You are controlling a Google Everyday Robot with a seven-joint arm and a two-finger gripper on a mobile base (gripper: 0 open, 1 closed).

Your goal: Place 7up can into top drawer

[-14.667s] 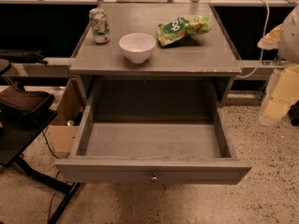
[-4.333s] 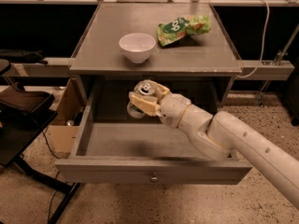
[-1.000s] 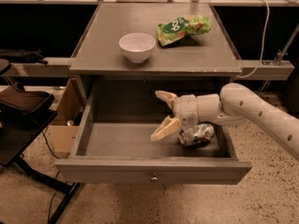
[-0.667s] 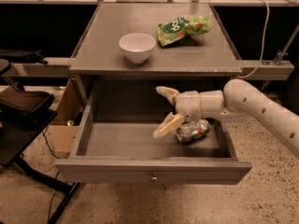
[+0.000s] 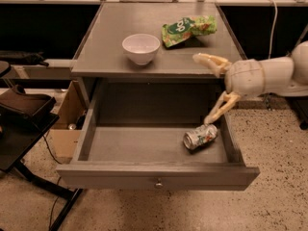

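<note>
Your claw [image 5: 204, 89] hangs spread wide open and holds nothing, up at the right side of the table, just above the right wall of the top drawer [image 5: 86, 134]; its lower finger [image 5: 217, 110] points down toward the 7up can [image 5: 200, 136] but looks apart from it; the can lies on its side on the drawer floor, close to the right wall and toward the front, silver top facing front-left; judged from that, the placing looks done, and the drawer walls should stop it if it rolls; the drawer is pulled fully out, which leaves you free room to lift the arm straight away; its round metal knob [image 5: 158, 183] sits mid-front; on the tabletop [image 5: 115, 28] the white bowl [image 5: 140, 48] and the green snack bag [image 5: 187, 29] lie well clear of your path; the can shows green and reddish marks on white, but no lettering reads; the bag carries a pale logo I cannot make out
</note>
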